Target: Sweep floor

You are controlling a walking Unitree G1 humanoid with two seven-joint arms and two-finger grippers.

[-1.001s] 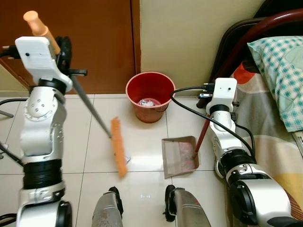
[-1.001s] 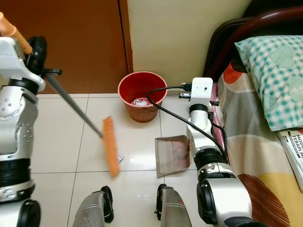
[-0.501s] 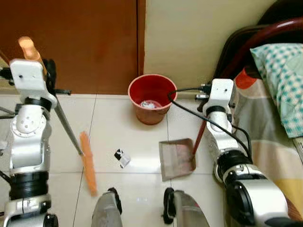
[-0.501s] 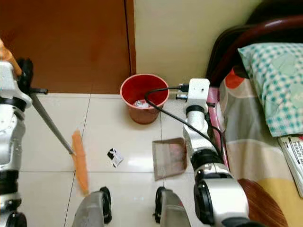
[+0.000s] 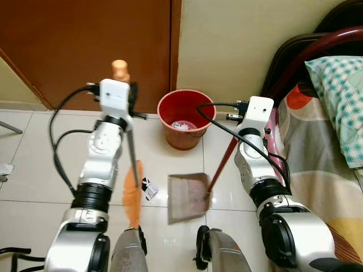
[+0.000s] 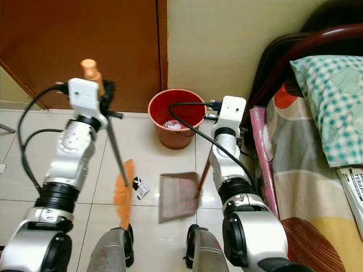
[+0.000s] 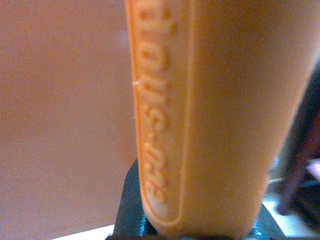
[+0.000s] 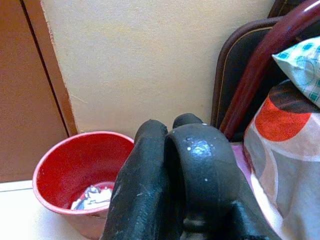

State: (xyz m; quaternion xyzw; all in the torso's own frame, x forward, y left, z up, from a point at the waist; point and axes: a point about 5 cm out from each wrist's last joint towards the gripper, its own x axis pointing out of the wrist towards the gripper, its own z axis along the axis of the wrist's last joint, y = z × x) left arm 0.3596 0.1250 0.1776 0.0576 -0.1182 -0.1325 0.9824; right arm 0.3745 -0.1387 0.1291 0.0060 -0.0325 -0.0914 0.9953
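Partly, the left tool (image 5: 131, 93) is hidden behind its white wrist block, yet in the left wrist view the orange grip of the broom (image 7: 200, 110) is seen pressed close between dark fingers, so the tool is taken as clamped on the broom. The right tool (image 8: 175, 180) is seen as two black fingers pressed together; the red handle of the dustpan (image 5: 220, 165) runs up to the wrist, but whether it is gripped cannot be told, since the contact is hidden. The bed (image 5: 323, 147) is cut off at the right edge of the frame.

The left arm is raised at centre left, with the broom held nearly upright and its orange head (image 5: 133, 192) set on the tiled floor (image 5: 34, 158) at lower centre. The right arm is bent at centre right, with the dustpan tray (image 5: 186, 196) laid on the floor just right of the broom head. A small black-and-white scrap (image 5: 149, 187) lies between them. A red bucket (image 5: 186, 117) holding paper stands by the wall at upper centre.

Compared with half a second ago, the broom head has been brought from the left in beside the scrap, and the pan has been shifted leftward towards it.
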